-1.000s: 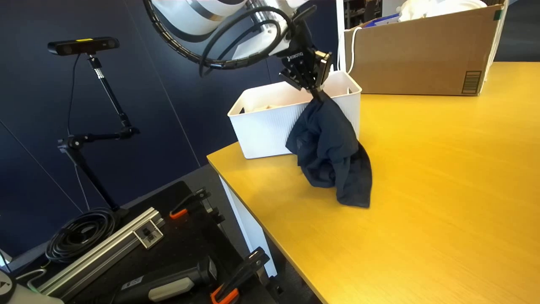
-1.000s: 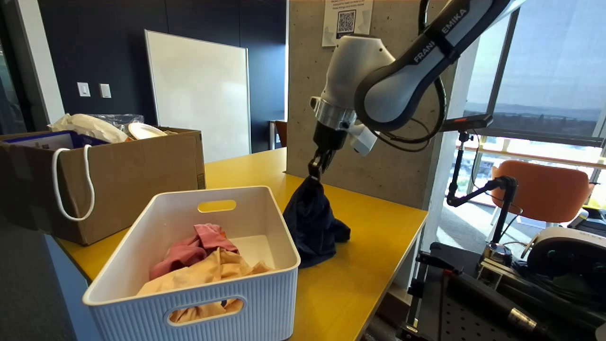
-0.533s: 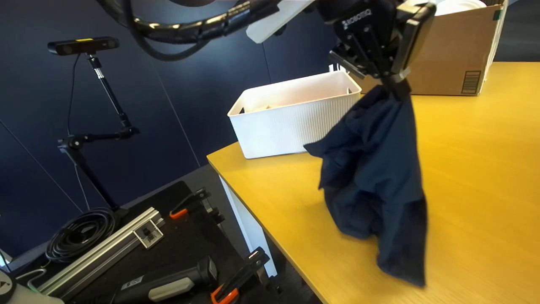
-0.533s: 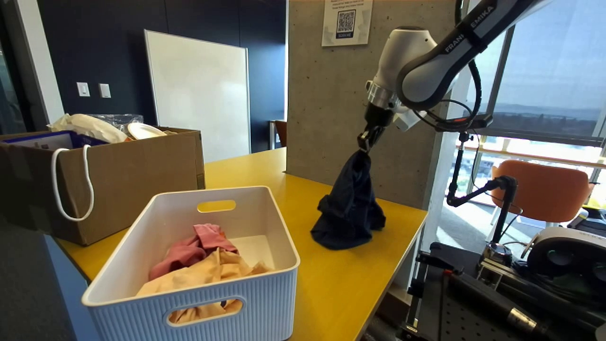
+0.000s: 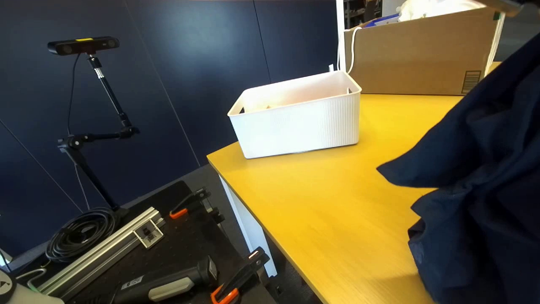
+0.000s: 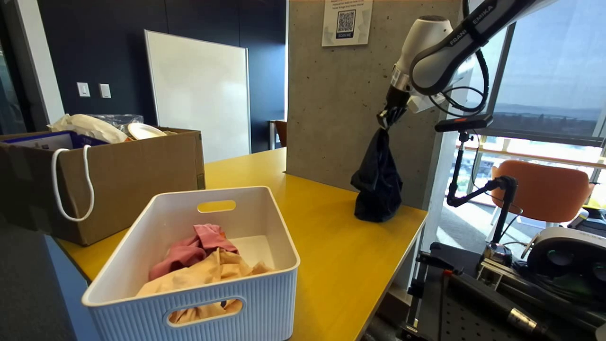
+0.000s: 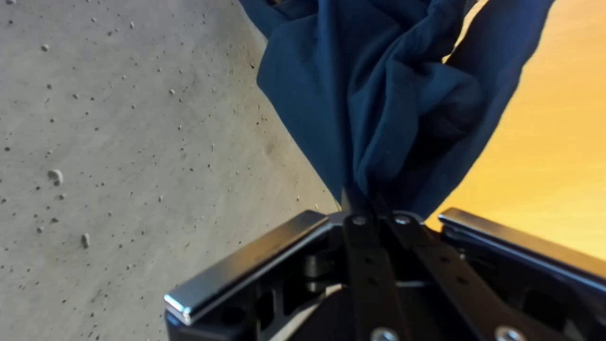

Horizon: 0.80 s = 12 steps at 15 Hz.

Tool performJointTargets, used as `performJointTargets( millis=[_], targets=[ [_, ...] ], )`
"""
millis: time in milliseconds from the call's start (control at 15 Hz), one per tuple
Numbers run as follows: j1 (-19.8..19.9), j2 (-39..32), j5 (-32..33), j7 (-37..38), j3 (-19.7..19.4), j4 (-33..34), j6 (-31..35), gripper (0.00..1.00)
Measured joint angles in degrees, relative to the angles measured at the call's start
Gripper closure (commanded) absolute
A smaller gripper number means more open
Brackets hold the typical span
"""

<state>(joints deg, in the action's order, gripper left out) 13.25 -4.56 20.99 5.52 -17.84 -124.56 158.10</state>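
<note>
Gripper (image 7: 362, 201) jaws are pinched tight on a bunched top bit of the navy cloth (image 6: 377, 184), which hangs down over the yellow table (image 6: 326, 274), near the concrete pillar (image 6: 331, 113); can't tell if its lower end touches the tabletop. White bin (image 6: 272, 308) sits on the table, well apart from the navy cloth, with pink cloth (image 6: 182, 255) and peach cloth (image 6: 203, 274) inside, cardboard box (image 6: 147, 175) near it.
</note>
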Motion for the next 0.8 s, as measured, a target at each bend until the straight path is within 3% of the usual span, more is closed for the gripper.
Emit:
performJointTargets(
  millis=[267, 533, 800],
  targets=[
    [-0.5, -0.8, 2.1, 5.0, 0.2, 3.1, 0.7, 0.99],
    [-3.7, 1.8, 1.1, 4.5, 4.1, 1.6, -1.8, 0.99],
    [-8.6, 9.7, -10.8, -2.1, 10.5, -2.4, -6.0, 0.99]
  ],
)
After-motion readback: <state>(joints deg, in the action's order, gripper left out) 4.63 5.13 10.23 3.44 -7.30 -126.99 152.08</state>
